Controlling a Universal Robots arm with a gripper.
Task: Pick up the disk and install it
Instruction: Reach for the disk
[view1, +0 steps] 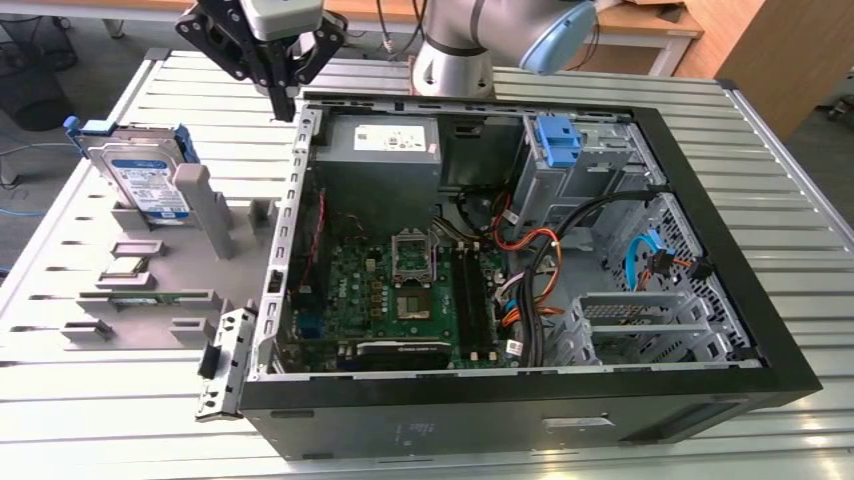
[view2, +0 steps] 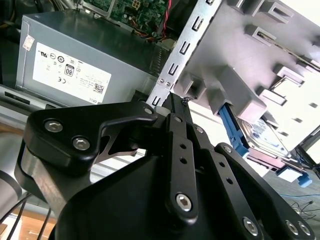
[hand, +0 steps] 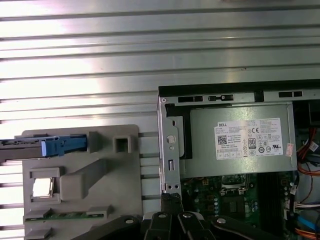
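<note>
Silver-grey rectangular disk (view1: 140, 180) in its blue plastic bracket stands edgewise in the grey rack (view1: 220, 225), well apart from the black fingers (view1: 284, 95), which are closed together and empty at the open black computer case's (view1: 534, 400) rim; pick-up apparently unstarted, and it needs them opened over the disk.

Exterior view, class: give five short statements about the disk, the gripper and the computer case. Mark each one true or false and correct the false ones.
1. The disk stands on edge in the grey holder, outside the computer case. True.
2. The gripper holds the disk. False: its jaws are together on nothing, near the case's wall beside the holder.
3. The case lies open with its motherboard exposed. True.
4. The disk is mounted inside the case. False: it sits in the holder.
5. The holder lies on the exterior view's right of the case. False: it lies on the left.
</note>
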